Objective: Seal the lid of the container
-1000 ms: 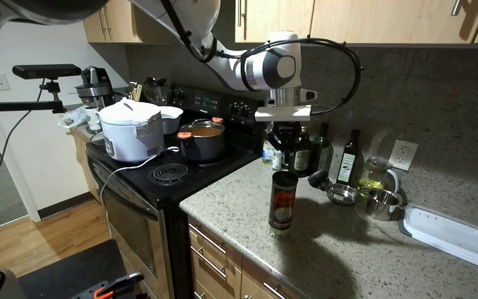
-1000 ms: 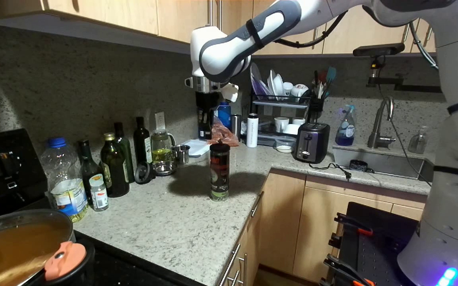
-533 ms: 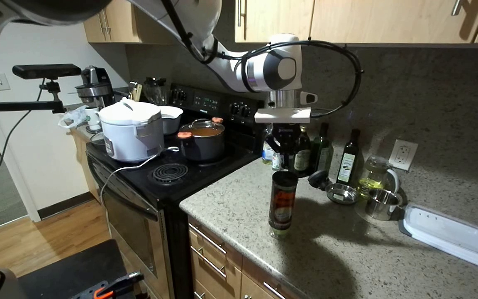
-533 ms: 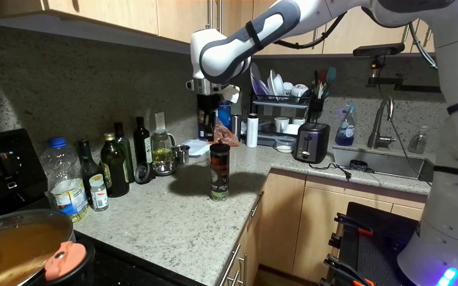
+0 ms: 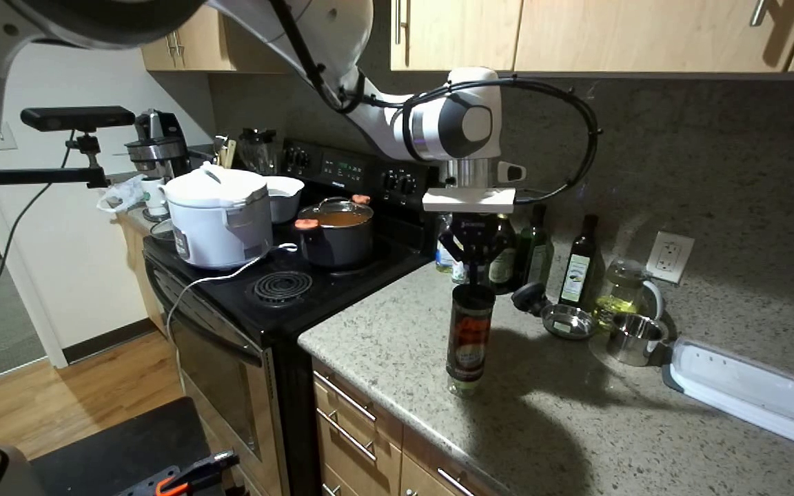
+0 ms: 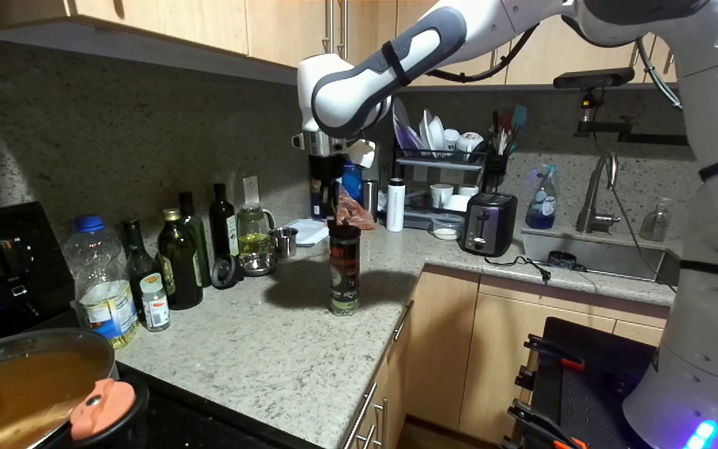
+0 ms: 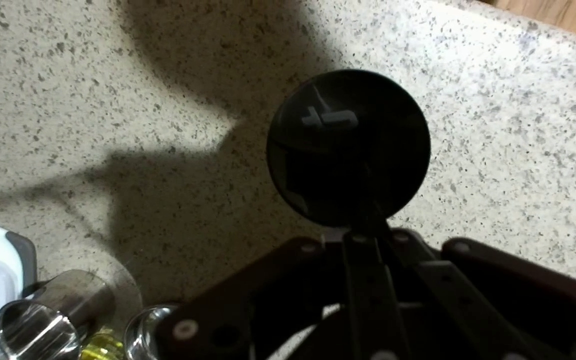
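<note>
The container point(image 5: 470, 344) is a slim upright jar with dark contents and a red and pale label. It stands on the counter in both exterior views point(image 6: 344, 274). The lid point(image 5: 473, 296) looks very dark here and sits on top of the jar. In the wrist view the lid point(image 7: 338, 120) is a dark disc with a pale mark. My gripper point(image 5: 473, 277) points straight down with its fingers together and nothing seen between them. Its tips are at the lid's top, toward one edge in an exterior view point(image 6: 332, 219). I cannot tell whether they touch it. The tips blend into the lid in the wrist view point(image 7: 368, 222).
Dark bottles point(image 5: 577, 265), a steel cup point(image 5: 635, 337) and a steel dish point(image 5: 568, 322) stand near the backsplash. A flat white container point(image 5: 741, 386) lies further along. The stove bears a white pot point(image 5: 218, 220) and a soup pot point(image 5: 335, 241). Cabinets point(image 5: 617, 34) hang above.
My gripper has moved down, from above the jar to the top of its lid. The jar and lid have not visibly moved.
</note>
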